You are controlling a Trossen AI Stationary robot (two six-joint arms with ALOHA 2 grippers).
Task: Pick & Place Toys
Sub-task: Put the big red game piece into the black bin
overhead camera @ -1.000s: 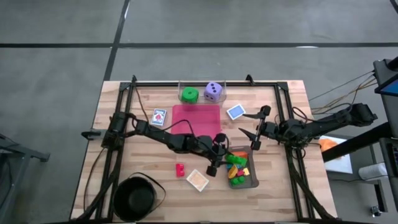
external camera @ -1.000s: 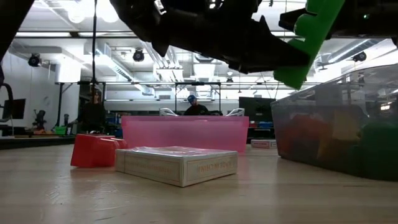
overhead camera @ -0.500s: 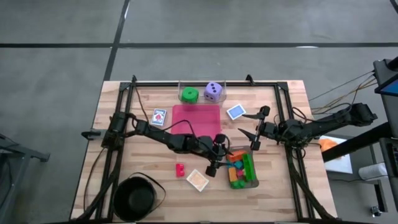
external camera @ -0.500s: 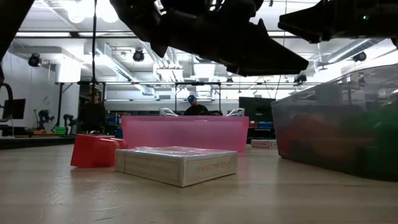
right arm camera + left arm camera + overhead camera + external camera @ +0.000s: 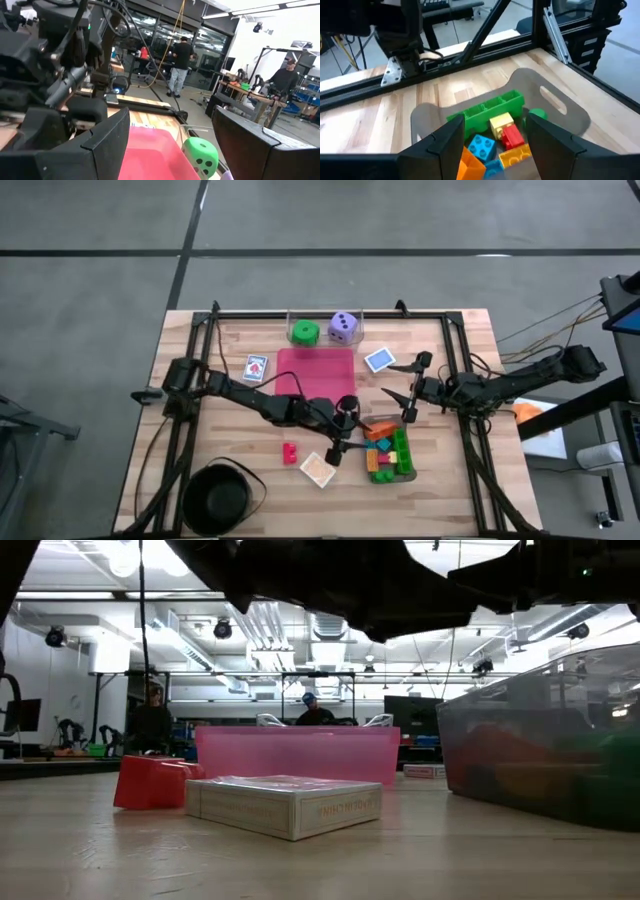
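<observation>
Red brick [image 5: 289, 452] lies loose on the surface, just left of the orange card [image 5: 318, 470] and nearest the left gripper [image 5: 341, 427], whose empty jaws stand apart beside the grey tray [image 5: 409, 472]; the right gripper [image 5: 409, 391], jaws wide, hangs farther off.

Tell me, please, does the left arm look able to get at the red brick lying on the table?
Probably yes. The left tool hangs open and empty beside the grey tray, the red brick lies uncovered nearby, and only the orange card sits close to it.
</observation>
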